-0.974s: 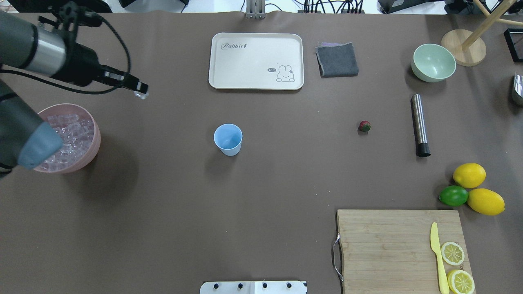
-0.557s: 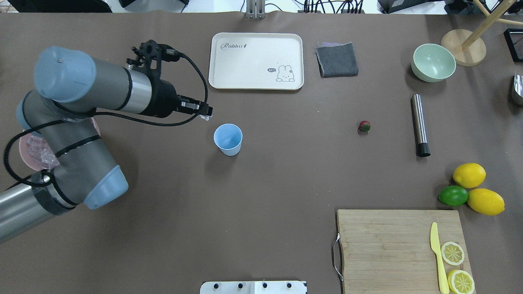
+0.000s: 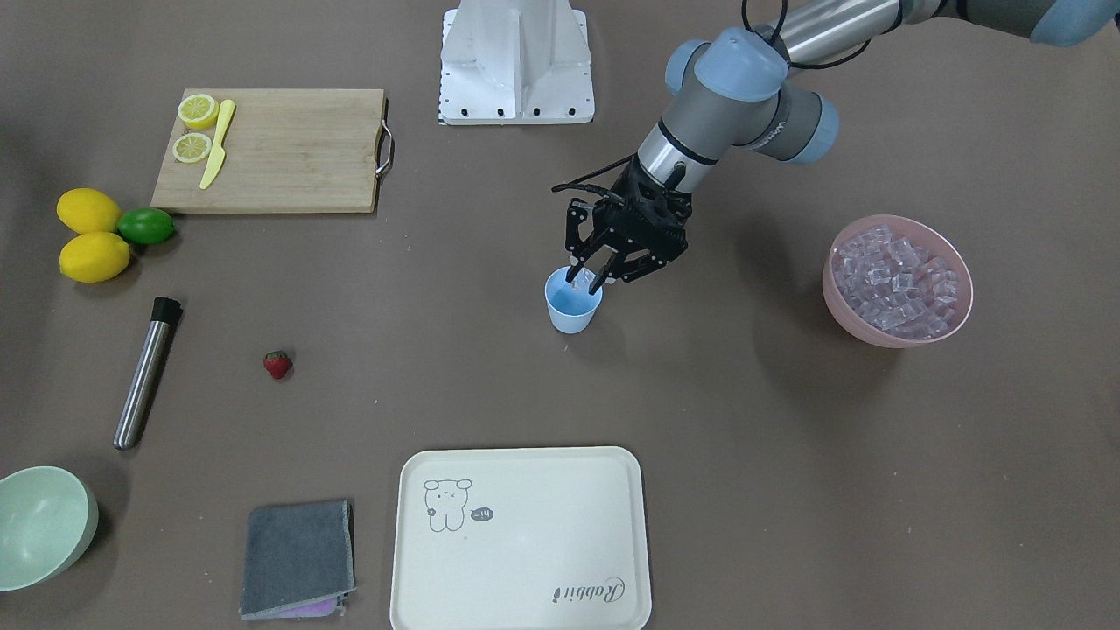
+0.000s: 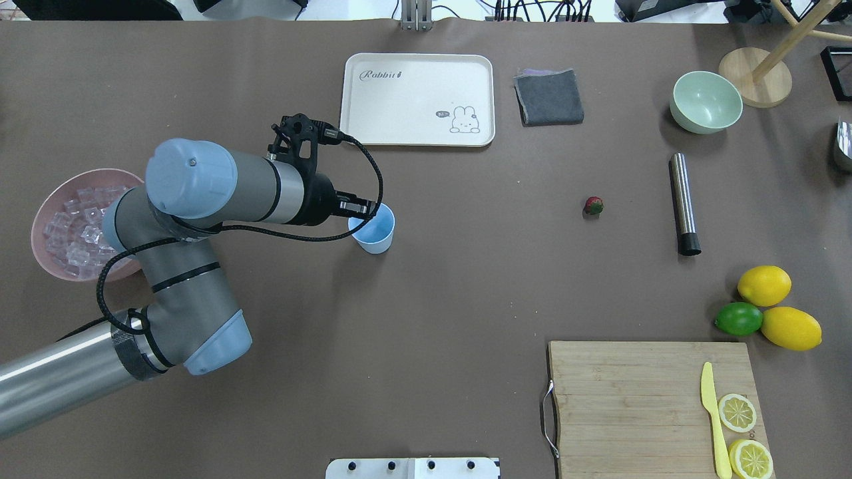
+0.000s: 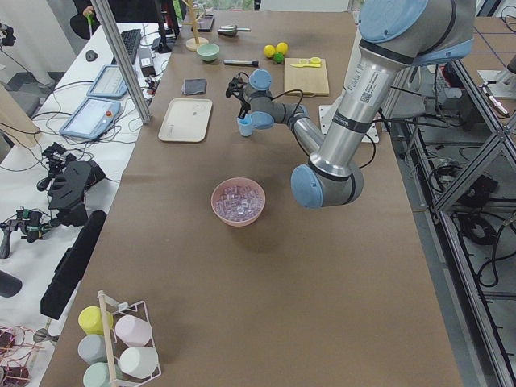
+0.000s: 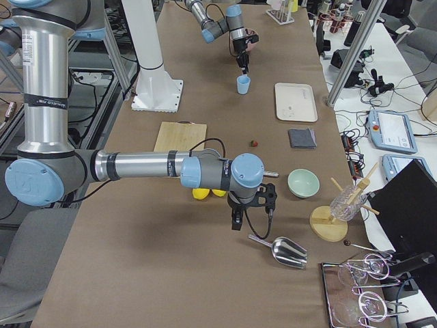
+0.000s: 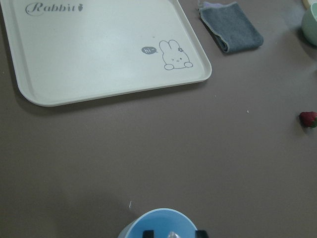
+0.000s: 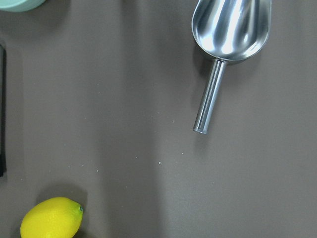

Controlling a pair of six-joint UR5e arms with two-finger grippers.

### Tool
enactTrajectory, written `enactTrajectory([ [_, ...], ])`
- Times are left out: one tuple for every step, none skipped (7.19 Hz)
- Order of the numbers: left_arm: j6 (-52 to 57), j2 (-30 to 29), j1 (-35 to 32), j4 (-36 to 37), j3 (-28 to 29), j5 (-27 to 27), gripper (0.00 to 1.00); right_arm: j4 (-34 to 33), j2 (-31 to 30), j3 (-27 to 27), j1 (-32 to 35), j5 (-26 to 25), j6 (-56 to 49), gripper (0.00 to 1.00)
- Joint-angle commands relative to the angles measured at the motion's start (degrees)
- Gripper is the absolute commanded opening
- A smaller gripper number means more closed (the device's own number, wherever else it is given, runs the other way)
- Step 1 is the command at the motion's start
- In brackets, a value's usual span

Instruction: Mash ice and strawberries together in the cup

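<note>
The light blue cup (image 4: 377,234) stands upright mid-table, and an ice cube shows at its mouth in the front view (image 3: 573,311). My left gripper (image 3: 586,280) hangs just over its rim, shut on a clear ice cube (image 3: 577,276). In the left wrist view the cube (image 7: 172,234) sits between the fingertips (image 7: 147,233) above the cup (image 7: 158,220). More ice (image 4: 73,226) fills the pink bowl (image 3: 901,337) at the table's left. The strawberry (image 4: 594,205) lies alone right of the cup. My right gripper (image 6: 237,222) hovers near a steel scoop (image 8: 230,29); it is open and empty.
A steel cylinder with a black end (image 4: 684,203) lies right of the strawberry. A cream tray (image 4: 418,98), a grey cloth (image 4: 549,97) and a pale green bowl (image 4: 705,101) stand at the back. Lemons and a lime (image 4: 739,319) sit beside a cutting board (image 4: 632,399).
My left arm has swung right from beside the pink bowl to the cup, carrying the ice cube, and now holds it over the cup's rim.
</note>
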Motion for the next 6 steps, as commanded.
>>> enactTrajectory([
  [-1.1,-0.1,1.1,-0.3,0.6,0.7,0.14,0.0,0.0,0.0,0.0,0.0,0.0,1.0],
  [-2.3,-0.3,1.0,-0.2,0.6,0.7,0.97,0.0,0.0,0.0,0.0,0.0,0.0,1.0],
  [-2.4,-0.3,1.0,-0.2,0.6,0.7,0.97,0.0,0.0,0.0,0.0,0.0,0.0,1.0],
  [-2.4,-0.3,0.9,-0.2,0.6,0.7,0.97,0.0,0.1,0.1,0.0,0.0,0.0,1.0],
  [-2.7,-0.3,0.7,-0.3,0.4,0.7,0.97,0.0,0.4,0.1,0.0,0.0,0.0,1.0],
  [-3.0,-0.3,0.0,0.4,-0.1,0.6,0.97,0.0,0.5,0.1,0.0,0.1,0.0,1.0],
])
